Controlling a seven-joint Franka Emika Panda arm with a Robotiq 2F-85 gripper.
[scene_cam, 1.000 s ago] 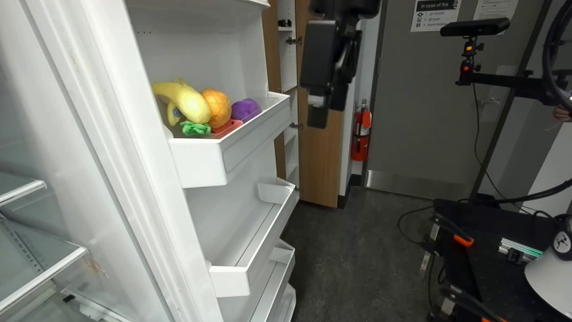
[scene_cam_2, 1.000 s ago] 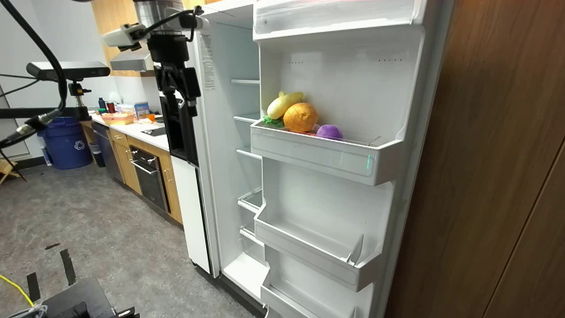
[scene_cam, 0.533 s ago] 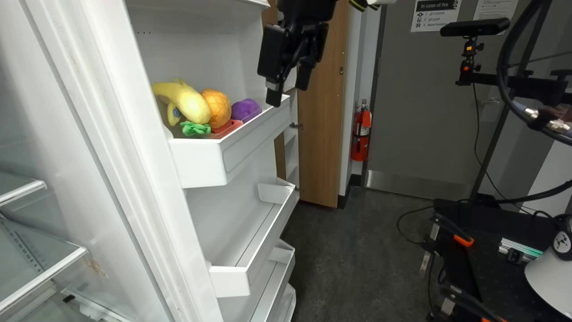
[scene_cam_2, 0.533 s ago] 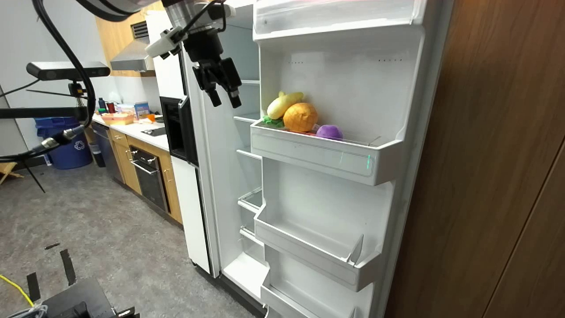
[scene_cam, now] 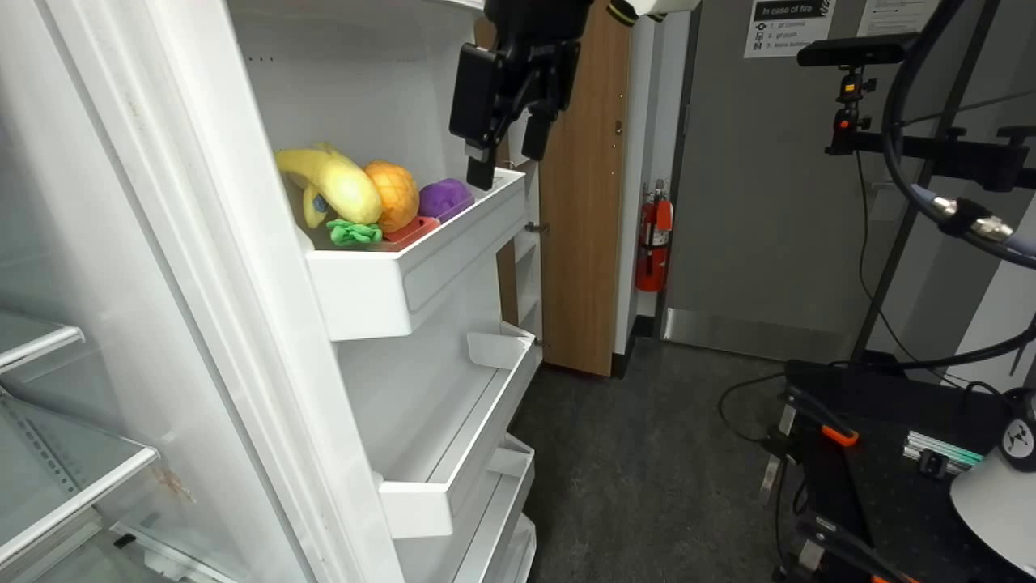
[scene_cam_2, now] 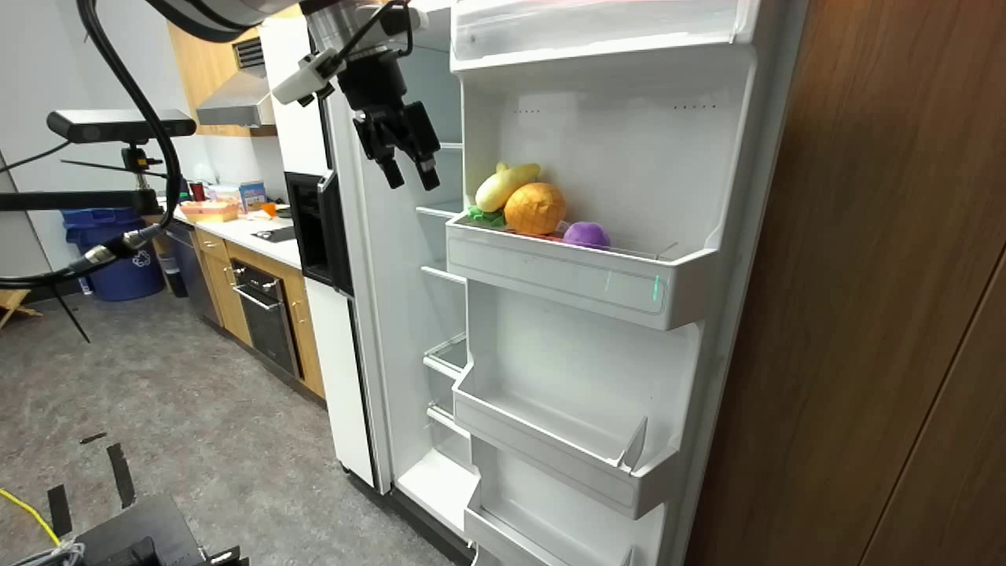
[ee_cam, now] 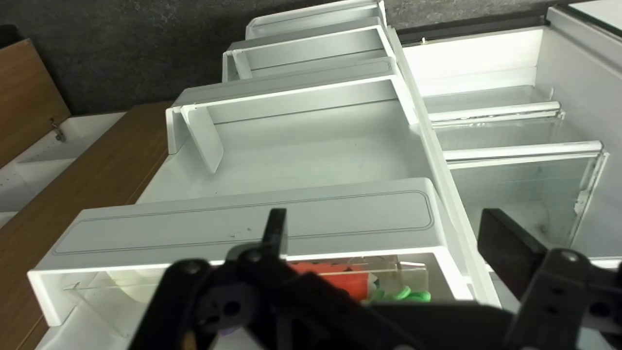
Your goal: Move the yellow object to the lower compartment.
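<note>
The yellow object (scene_cam: 336, 185), a smooth curved toy bunch, lies in the upper door bin (scene_cam_2: 558, 271) beside an orange toy fruit (scene_cam: 394, 194). It also shows in an exterior view (scene_cam_2: 503, 189). In the wrist view my gripper's dark parts cover it. The lower compartment (scene_cam_2: 546, 456), a white door bin with a slanted front lip, is directly below; it shows in both exterior views (scene_cam: 417, 508) and the wrist view (ee_cam: 286, 81). My gripper (scene_cam: 508, 159) is open and empty, tilted down, above and in front of the upper bin (scene_cam_2: 411, 178). Its fingers are wide apart in the wrist view (ee_cam: 386, 226).
A purple item (scene_cam_2: 586, 235), a red item (scene_cam: 413, 233) and green leaves (scene_cam: 354, 232) share the upper bin. The fridge door's edge (scene_cam: 235, 243) and glass interior shelves (scene_cam: 73, 461) stand alongside. A wooden cabinet panel (scene_cam_2: 888, 236) is beside the door.
My gripper has moved toward the fridge door and tilted, quickly at first and only slightly in the last half second. The yellow object and the bins have not moved.
</note>
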